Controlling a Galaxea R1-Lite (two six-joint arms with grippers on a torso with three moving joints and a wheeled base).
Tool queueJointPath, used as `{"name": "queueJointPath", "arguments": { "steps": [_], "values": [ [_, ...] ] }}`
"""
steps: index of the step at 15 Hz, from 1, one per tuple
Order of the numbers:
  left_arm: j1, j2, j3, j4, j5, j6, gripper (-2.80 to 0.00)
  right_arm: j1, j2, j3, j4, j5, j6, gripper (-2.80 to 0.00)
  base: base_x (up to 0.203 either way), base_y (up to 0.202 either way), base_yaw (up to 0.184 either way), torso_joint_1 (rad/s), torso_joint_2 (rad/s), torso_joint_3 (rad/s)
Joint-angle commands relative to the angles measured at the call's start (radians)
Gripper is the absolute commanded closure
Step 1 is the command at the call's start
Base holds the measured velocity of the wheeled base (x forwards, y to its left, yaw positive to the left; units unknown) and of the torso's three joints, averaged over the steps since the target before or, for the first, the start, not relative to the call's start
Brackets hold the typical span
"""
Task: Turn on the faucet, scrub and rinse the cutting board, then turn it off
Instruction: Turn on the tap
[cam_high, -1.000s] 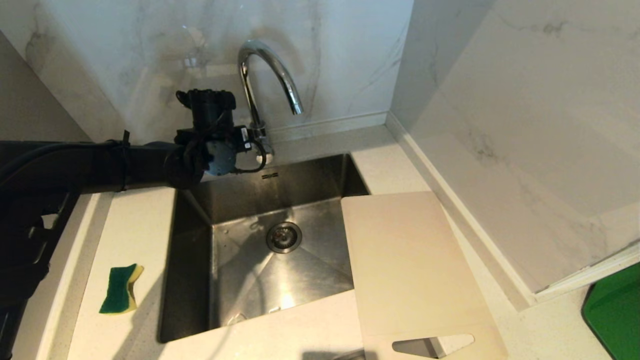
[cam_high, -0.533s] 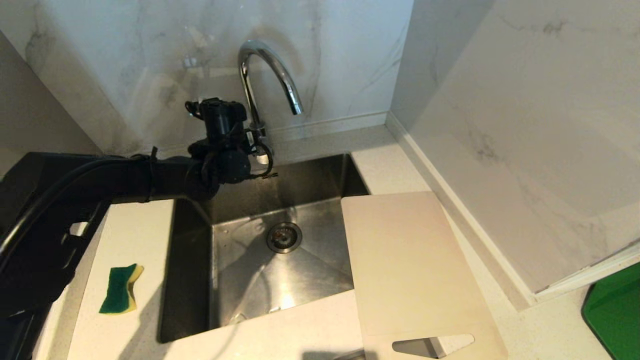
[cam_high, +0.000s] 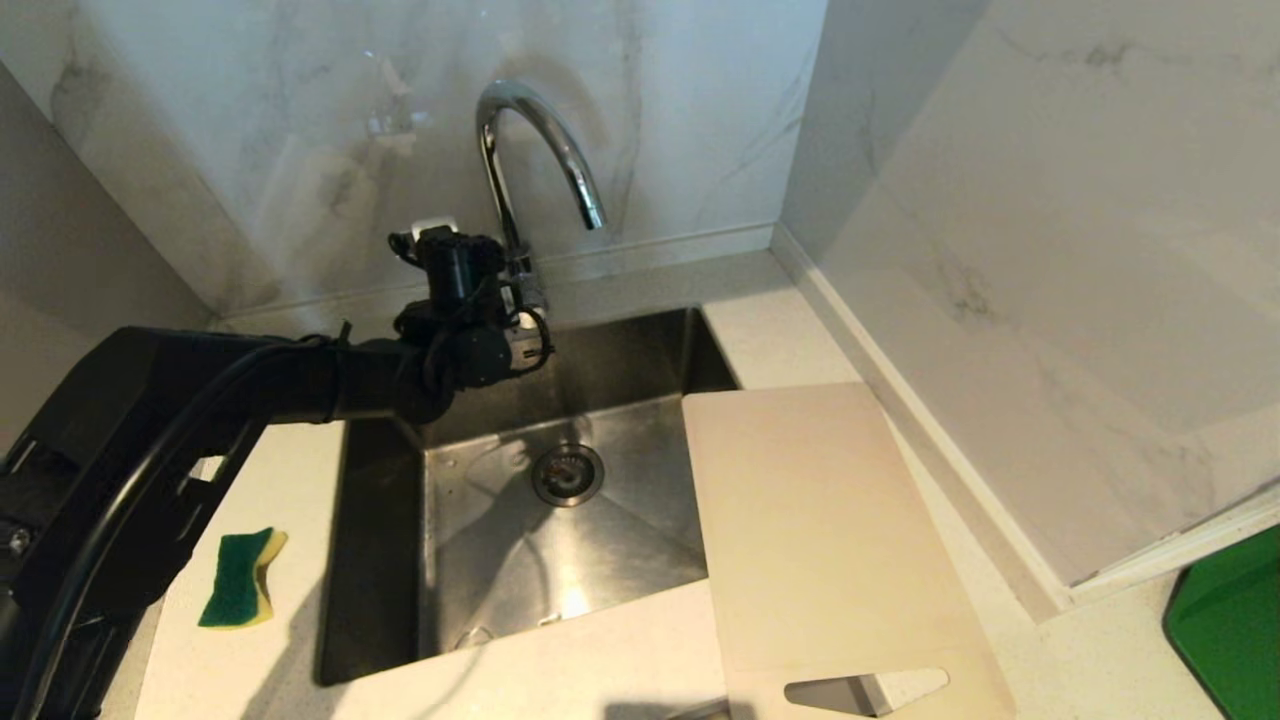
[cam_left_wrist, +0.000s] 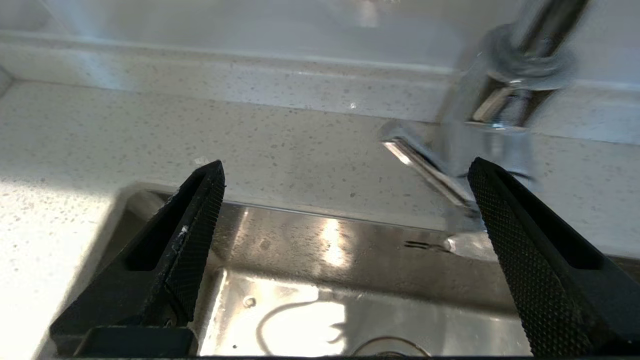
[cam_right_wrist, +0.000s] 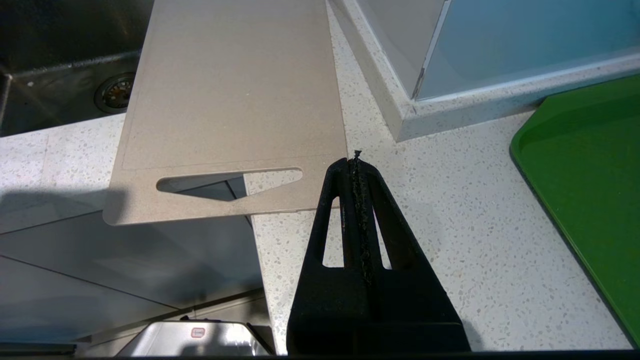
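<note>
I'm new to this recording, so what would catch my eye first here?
The tall shiny chrome gooseneck faucet arches over the steel sink, with the left end effector open beside its base. A large beige-white plastic cutting board overlaps the sink's right edge; a green-and-yellow sponge lies left.

A rectangular stainless-steel sink basin (cam_high: 560, 540) sits sunk into a pale speckled stone countertop (cam_high: 610, 660), with 1 round metal drain strainer (cam_high: 568, 474) in its floor. On the counter left of the basin lies a green-and-yellow scrubbing sponge (cam_high: 240, 578), slightly curled. White grey-veined marble wall panels (cam_high: 300, 110) rise behind and to the right. A bright green plastic tray (cam_high: 1232, 625) rests at the far right counter edge.
</note>
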Motion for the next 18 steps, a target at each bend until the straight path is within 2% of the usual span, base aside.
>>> {"name": "queueJointPath", "arguments": {
  "steps": [1, 11, 18],
  "values": [
    [0.017, 0.017, -0.007, -0.009, -0.004, -0.001, -2.80, 0.000, 0.000, 0.000, 0.000, 0.000, 0.000, 0.00, 0.000, 0.000, 0.000, 0.000, 0.00, 0.000],
    [0.064, 0.030, -0.004, -0.002, -0.006, 0.006, -2.80, 0.000, 0.000, 0.000, 0.000, 0.000, 0.000, 0.00, 0.000, 0.000, 0.000, 0.000, 0.00, 0.000],
    [0.038, -0.021, 0.027, 0.062, 0.005, -0.023, -2.80, 0.000, 0.000, 0.000, 0.000, 0.000, 0.000, 0.00, 0.000, 0.000, 0.000, 0.000, 0.00, 0.000]
  ]
}}
